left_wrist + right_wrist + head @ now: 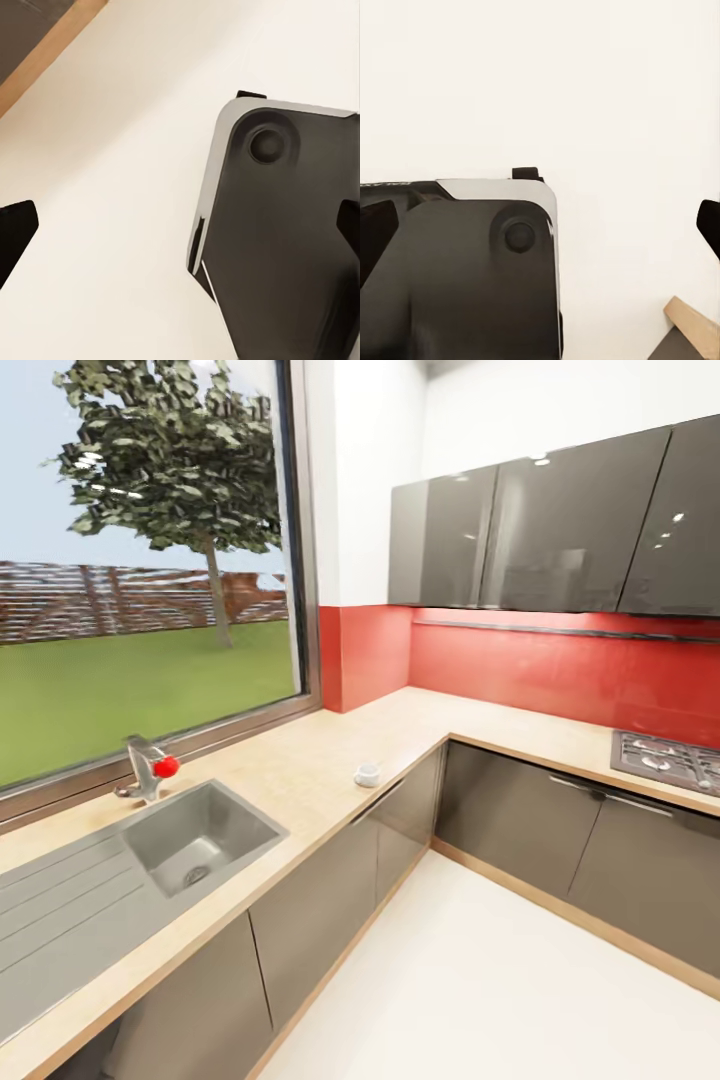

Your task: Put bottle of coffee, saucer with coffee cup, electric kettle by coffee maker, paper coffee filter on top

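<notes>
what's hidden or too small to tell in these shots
- Cup on the counter, head view: too small to tell whether it sits on a saucer.
- Hob, head view: cut off by the right edge.
- Draining board beside the sink, head view: cut off by the left edge.
- Wall cabinets, head view: doors shut, contents hidden.
- Left claw and right claw, wrist views: fingertips cut off at the edges.

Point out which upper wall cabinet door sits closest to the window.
The leftmost grey upper cabinet door, the narrow one ending at the white wall beside the window. The other glossy doors run further right, toward the gas hob.
</notes>
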You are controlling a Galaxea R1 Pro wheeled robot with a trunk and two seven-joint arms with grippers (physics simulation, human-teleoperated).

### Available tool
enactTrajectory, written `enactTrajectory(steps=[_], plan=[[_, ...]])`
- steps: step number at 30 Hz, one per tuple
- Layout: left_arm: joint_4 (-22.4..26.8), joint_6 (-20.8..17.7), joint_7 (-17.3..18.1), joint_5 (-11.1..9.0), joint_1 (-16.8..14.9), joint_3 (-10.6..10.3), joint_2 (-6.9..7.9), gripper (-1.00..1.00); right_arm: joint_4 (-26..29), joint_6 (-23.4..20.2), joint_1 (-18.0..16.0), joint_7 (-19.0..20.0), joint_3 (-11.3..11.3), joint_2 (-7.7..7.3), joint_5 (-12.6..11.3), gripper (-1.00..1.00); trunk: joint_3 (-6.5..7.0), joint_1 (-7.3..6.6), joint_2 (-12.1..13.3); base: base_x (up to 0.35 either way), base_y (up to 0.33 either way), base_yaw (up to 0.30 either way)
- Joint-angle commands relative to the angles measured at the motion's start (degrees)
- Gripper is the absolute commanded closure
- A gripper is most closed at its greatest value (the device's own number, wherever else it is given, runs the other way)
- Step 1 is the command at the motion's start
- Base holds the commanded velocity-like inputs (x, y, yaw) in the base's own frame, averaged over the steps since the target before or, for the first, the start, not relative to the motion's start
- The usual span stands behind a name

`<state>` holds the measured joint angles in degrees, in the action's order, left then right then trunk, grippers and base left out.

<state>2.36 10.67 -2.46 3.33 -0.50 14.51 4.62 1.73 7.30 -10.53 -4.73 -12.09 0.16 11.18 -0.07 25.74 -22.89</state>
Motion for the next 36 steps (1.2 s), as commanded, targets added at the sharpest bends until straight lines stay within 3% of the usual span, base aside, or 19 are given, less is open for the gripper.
enactTrajectory(steps=[1, 20, 36], plan=[[-0.1, 0.2, -0.2, 0.4, 0.0, 0.3, 0.01, -1.00, -0.1, 0.2, 0.0, -0.2, -0.5, 0.02, 0.6, -1.00, -0.02, 0.05, 0.0, 0.276, -0.224, 0.000], [-0.2, 0.2, -0.2, 0.4, 0.0, 0.3, -0.02, -1.00, -0.1, 0.2, 0.0, -0.2, -0.5, 0.05, 0.6, -1.00, -0.02, 0.05, 0.0, 0.273, -0.225, 0.000], [-0.2, 0.2, -0.2, 0.4, 0.0, 0.3, 0.04, -1.00, -0.1, 0.2, 0.0, -0.2, -0.5, -0.16, 0.7, -1.00, -0.02, 0.05, 0.0, 0.170, -0.280, 0.000]])
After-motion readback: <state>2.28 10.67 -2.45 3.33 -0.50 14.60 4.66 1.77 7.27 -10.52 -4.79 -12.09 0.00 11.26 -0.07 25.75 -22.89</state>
